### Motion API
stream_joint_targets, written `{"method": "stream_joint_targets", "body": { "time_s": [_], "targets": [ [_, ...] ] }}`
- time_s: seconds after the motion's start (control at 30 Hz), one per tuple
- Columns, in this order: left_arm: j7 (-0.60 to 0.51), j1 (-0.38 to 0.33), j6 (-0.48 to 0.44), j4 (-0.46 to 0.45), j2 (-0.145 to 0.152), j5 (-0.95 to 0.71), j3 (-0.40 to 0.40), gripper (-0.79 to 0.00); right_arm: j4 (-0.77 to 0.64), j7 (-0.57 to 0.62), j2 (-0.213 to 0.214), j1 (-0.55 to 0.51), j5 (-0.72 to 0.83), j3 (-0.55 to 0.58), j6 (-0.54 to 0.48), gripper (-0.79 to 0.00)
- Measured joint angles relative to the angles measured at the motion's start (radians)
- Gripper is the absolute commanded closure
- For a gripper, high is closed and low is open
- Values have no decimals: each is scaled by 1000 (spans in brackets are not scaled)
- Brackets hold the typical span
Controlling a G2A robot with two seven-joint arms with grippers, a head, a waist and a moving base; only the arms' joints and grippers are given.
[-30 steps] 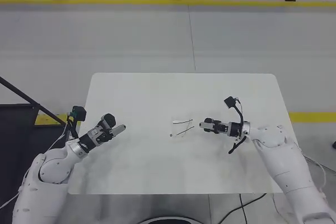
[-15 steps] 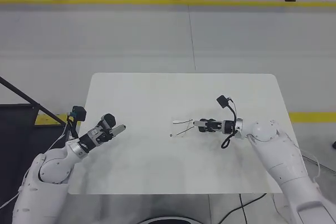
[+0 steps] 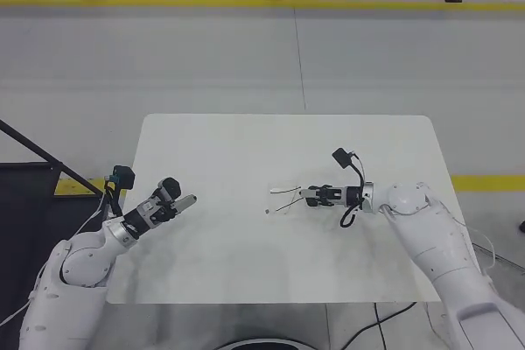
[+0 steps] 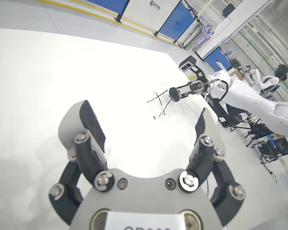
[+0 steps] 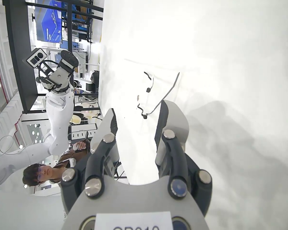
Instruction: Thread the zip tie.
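Right gripper (image 3: 305, 196) slid closer to the zip ties (image 3: 289, 205), now just at their 3 o'clock. Its jaws are open, holding nothing; left gripper (image 3: 191, 200) hasn't moved, wide open, empty

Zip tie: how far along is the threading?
Done: nothing that I can see; the zip ties lie loose and unthreaded on the table. In hand: nothing. The right gripper is open just beside them; the left gripper is open, well away. Left: grasp, align, thread.
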Motion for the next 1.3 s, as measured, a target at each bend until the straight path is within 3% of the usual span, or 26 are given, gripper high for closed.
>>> {"method": "stream_joint_targets", "body": {
  "time_s": [0.3, 0.67, 1.03, 1.3],
  "targets": [
    [0, 0, 0, 0, 0, 0, 0, -785, 30, 13, -11, 17, -2, -16, 0, -314],
    [0, 0, 0, 0, 0, 0, 0, -785, 55, 20, -23, 34, -7, -31, 12, -197],
    [0, 0, 0, 0, 0, 0, 0, -785, 74, 29, -30, 42, -5, -33, 11, 0],
    [0, 0, 0, 0, 0, 0, 0, -785, 71, 20, -25, 35, 7, -12, -33, 0]
  ]
}}
